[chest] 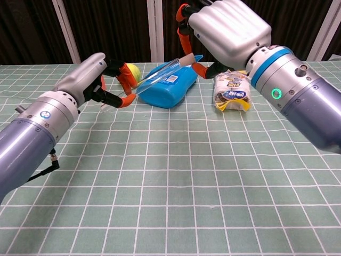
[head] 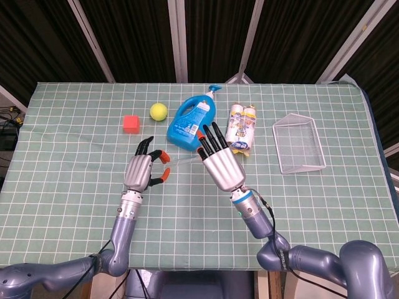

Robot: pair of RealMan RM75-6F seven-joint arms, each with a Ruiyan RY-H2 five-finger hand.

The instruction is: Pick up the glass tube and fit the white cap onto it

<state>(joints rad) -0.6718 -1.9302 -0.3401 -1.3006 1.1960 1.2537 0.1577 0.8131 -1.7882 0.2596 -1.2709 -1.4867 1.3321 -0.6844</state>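
Observation:
The clear glass tube point(chest: 159, 75) hangs slanted above the table between my two hands, its left end lower. My left hand point(chest: 99, 76) pinches that lower end between thumb and a finger. At the raised right end sits the white cap point(chest: 186, 59), pinched by the orange-tipped thumb and a finger of my right hand point(chest: 226, 29). In the head view the tube point(head: 181, 161) shows only faintly between the left hand point(head: 144, 170) and the right hand point(head: 220, 163); the cap is hidden there behind the right hand.
Behind the hands lie a blue detergent bottle point(head: 190, 121), a yellow ball point(head: 158, 111), a red cube point(head: 130, 123) and a pack of small bottles point(head: 242, 128). A clear basket point(head: 299, 144) stands at the right.

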